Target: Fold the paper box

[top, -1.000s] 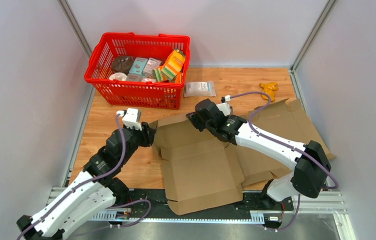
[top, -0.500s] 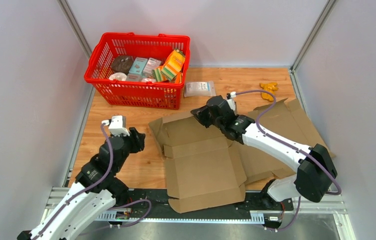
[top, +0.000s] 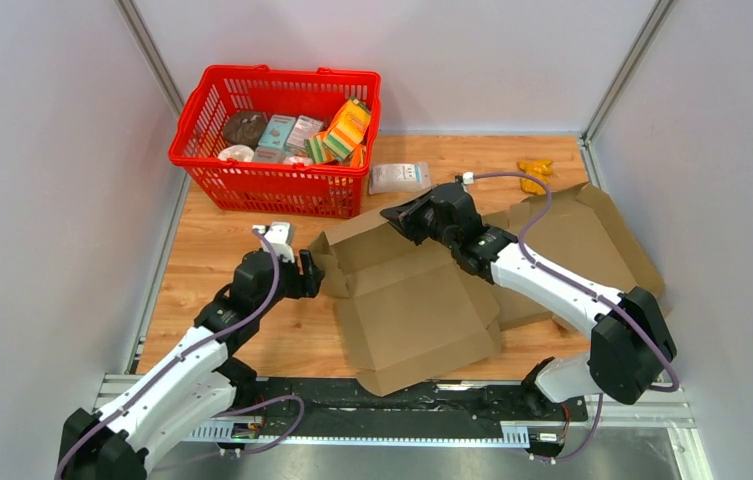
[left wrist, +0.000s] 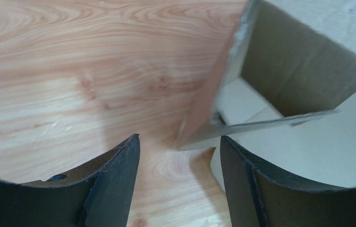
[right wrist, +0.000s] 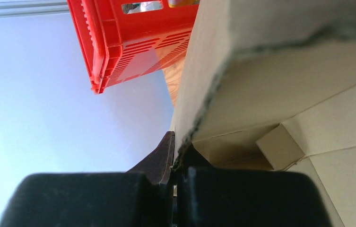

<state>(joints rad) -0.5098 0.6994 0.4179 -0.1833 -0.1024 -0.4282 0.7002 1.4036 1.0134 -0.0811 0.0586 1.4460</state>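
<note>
The paper box (top: 412, 310) is a brown cardboard sheet, partly raised, in the middle of the wooden table. My right gripper (top: 399, 216) is shut on the edge of its far flap and holds that flap up; in the right wrist view the torn cardboard edge (right wrist: 204, 99) runs down into the closed gripper (right wrist: 175, 144). My left gripper (top: 318, 275) stands open at the box's left corner. In the left wrist view the left gripper (left wrist: 179, 144) has only bare wood between its fingers (left wrist: 117, 182), with the upright cardboard corner (left wrist: 284, 71) just ahead of it.
A red basket (top: 277, 135) full of packaged goods stands at the back left, and shows in the right wrist view (right wrist: 133, 42). A white packet (top: 400, 178) and a small yellow object (top: 534, 176) lie along the back. A metal rail (top: 402, 412) runs along the near edge.
The right gripper has pulled the far flap up and toward the back right, dragging the box that way. The left gripper drew back, opened wider, then came forward to the box's left corner.
</note>
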